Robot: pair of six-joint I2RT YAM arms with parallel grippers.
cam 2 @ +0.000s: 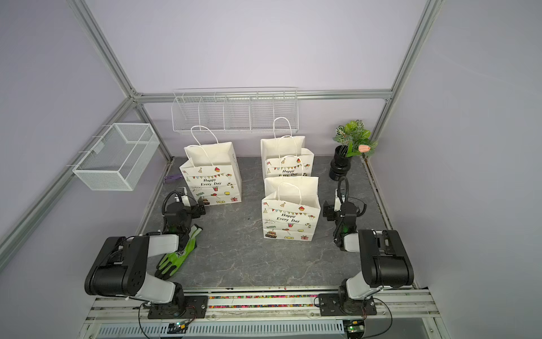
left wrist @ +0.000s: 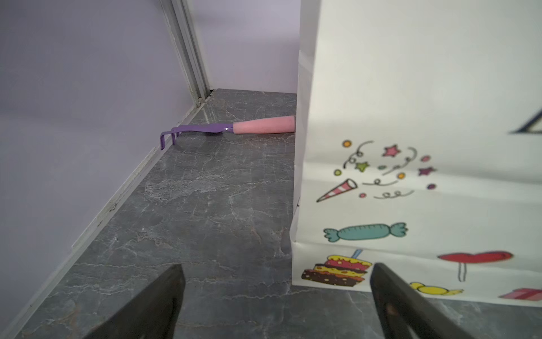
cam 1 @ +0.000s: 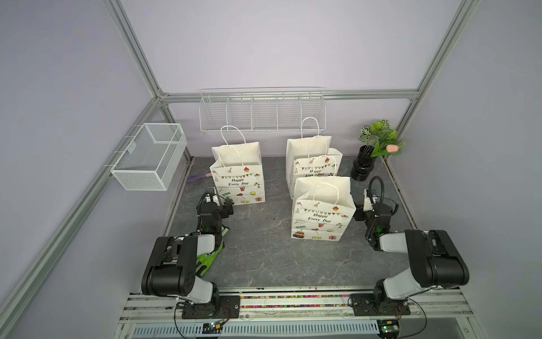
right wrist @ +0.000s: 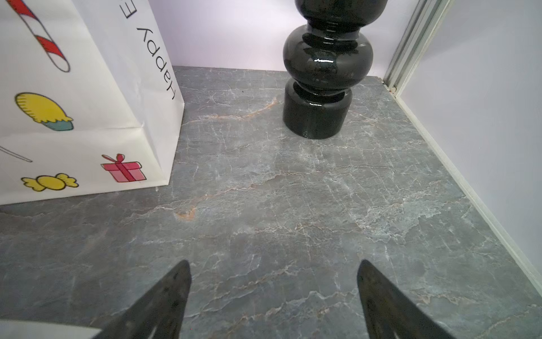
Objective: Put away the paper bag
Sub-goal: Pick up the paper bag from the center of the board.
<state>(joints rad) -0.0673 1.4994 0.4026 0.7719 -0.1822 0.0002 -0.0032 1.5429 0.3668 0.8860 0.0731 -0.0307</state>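
Left fingers [left wrist: 159, 299] spread empty beside left paper bag [left wrist: 410, 102]; right fingers [right wrist: 164, 299] spread empty near front paper bag [right wrist: 88, 141]. Risk: careless nudge topples light bag, or vase [right wrist: 325, 55].

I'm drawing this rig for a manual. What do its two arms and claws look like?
The left arm and right arm are chunky black joint housings joined by light grey links, on black base plates. A black ribbed cable loops over each wrist. The left claw and right claw have dark, matte fingers tapering to points.
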